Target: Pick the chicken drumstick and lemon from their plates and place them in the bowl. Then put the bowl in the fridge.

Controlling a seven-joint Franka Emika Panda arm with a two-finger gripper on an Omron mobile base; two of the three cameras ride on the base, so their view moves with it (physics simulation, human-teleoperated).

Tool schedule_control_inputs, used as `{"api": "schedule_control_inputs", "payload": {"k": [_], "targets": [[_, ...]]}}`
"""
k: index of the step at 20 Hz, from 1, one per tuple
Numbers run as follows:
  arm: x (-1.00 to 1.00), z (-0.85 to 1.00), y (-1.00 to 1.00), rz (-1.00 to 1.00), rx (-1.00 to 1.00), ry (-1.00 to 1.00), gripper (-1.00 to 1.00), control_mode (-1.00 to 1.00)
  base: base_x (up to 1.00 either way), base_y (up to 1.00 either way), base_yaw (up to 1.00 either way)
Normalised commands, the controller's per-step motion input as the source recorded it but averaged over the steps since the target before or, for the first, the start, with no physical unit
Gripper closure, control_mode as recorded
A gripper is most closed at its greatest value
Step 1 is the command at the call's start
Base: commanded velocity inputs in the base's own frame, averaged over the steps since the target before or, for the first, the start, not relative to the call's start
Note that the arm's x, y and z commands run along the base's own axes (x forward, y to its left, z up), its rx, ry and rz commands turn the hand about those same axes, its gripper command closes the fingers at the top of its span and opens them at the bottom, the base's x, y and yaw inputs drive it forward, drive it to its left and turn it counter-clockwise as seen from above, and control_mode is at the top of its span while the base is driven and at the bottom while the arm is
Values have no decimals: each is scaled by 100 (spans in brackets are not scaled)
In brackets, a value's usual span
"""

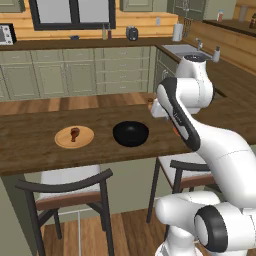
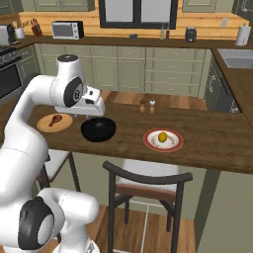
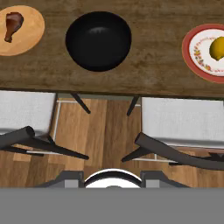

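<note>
Drumstick (image 3: 13, 25) on wooden plate (image 3: 27, 39), black bowl (image 3: 99, 40), lemon (image 3: 217, 48) on red-rimmed plate (image 3: 194, 54)

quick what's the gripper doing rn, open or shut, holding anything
Gripper: open. It holds nothing from the task: the chicken drumstick and lemon lie on their plates, and the bowl is empty.
</note>
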Motion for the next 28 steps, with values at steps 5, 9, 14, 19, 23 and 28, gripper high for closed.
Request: {"api": "schedule_control_inputs", "payload": {"k": [5, 9, 14, 19, 23, 28], "targets": [[-45, -7, 0, 0, 0, 0, -100, -100, 0, 0, 0], [-33, -31, -23, 0, 0, 25, -100, -100, 0, 0, 0], [15, -28, -76, 0, 0, 11, -100, -100, 0, 0, 0], [54, -18, -82, 0, 2, 7, -100, -100, 0, 0, 0], [65, -23, -65, 0, 0, 10, -100, -100, 0, 0, 0], [45, -34, -56, -5, 0, 1, -100, -100, 0, 0, 0]]}}
